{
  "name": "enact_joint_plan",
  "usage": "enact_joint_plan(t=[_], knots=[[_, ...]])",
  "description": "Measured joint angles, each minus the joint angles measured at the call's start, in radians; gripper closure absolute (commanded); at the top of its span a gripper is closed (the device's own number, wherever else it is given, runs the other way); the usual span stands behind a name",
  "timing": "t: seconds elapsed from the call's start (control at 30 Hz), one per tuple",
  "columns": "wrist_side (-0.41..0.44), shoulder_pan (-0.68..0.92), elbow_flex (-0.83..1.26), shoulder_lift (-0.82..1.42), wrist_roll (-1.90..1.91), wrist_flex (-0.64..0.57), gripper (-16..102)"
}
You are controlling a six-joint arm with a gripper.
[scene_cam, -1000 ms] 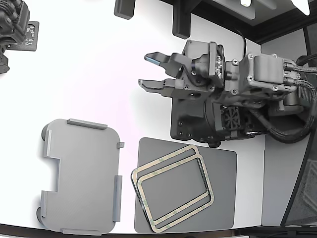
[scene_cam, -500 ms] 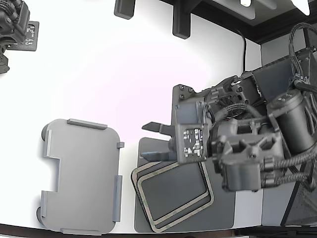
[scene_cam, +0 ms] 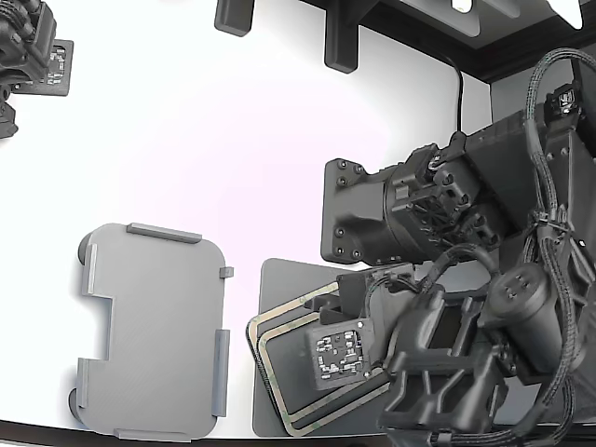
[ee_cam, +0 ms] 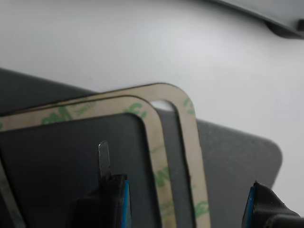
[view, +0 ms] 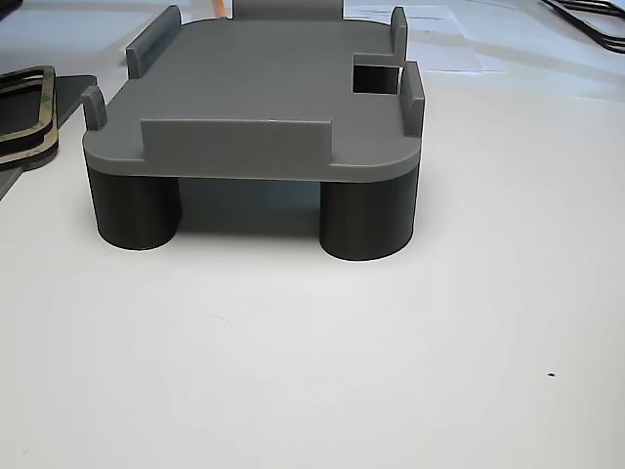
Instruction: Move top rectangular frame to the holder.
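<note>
**Gripper spread wide above the stacked frames**

The gripper (ee_cam: 187, 202) is seen with its jaws set wide apart and nothing held between them; in the wrist view both fingers are cut off by the picture edge. The top rectangular frame (ee_cam: 159, 152) lies on a second, identical frame (ee_cam: 190, 128), both on the dark mat (scene_cam: 272, 372). In the exterior view much of the frames is hidden by the arm (scene_cam: 466, 335). The holder (scene_cam: 154, 326) stands just beside the mat, apart from the frames.
</note>
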Motion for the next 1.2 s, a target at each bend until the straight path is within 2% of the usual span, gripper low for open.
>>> enact_joint_plan(t=[0.33, 0.43, 0.57, 0.67, 0.8, 1.03, 1.2], knots=[[-0.021, 0.06, 0.034, -0.077, 0.028, -0.041, -14], [-0.023, 0.074, 0.077, -0.081, 0.04, -0.084, -8], [-0.014, 0.089, 0.107, -0.101, 0.046, -0.118, -7], [-0.014, 0.094, 0.123, -0.104, 0.046, -0.121, -8], [-0.014, 0.097, 0.143, -0.1, 0.04, -0.115, -14], [-0.005, 0.098, 0.218, -0.044, 0.003, -0.155, -14], [0.003, 0.098, 0.249, -0.031, -0.018, -0.192, -2]])
